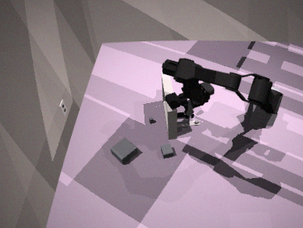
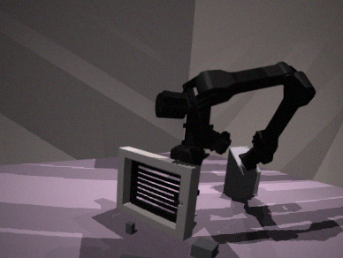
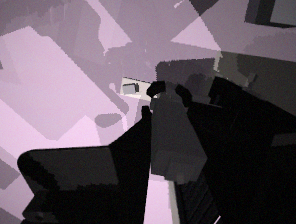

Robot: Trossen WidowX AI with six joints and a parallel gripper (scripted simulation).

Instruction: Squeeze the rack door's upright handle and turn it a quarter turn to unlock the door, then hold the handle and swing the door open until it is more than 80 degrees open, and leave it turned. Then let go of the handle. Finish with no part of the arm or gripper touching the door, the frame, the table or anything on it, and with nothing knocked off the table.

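The rack frame (image 1: 172,126) (image 2: 187,205) stands upright on the table (image 1: 203,203) (image 2: 40,194), its wide face turned to the exterior view and its top seen as a narrow pale strip from above. Dark slats (image 2: 156,180) cross its opening; which part is door and how far it swings, I cannot tell. The gripper (image 1: 189,113) (image 3: 168,120) is down on the arm's side of the frame, its jaws partly closed with something between them, presumably the handle, though that piece is too dark to make out. Side room is tight there: the arm's dark wrist parts crowd the frame's top edge, and contact cannot be told. A small pale plate (image 1: 195,123) (image 3: 142,90) lies near the fingertips. Across the frame, a tiny cube (image 1: 151,120) (image 2: 130,227) sits near its face, a small block (image 1: 168,151) (image 2: 204,247) near its end, and a larger block (image 1: 125,150) farther out. The forearm (image 1: 216,77) (image 2: 254,79) spans high above the table, leaving open air beneath it toward the base (image 2: 236,183).
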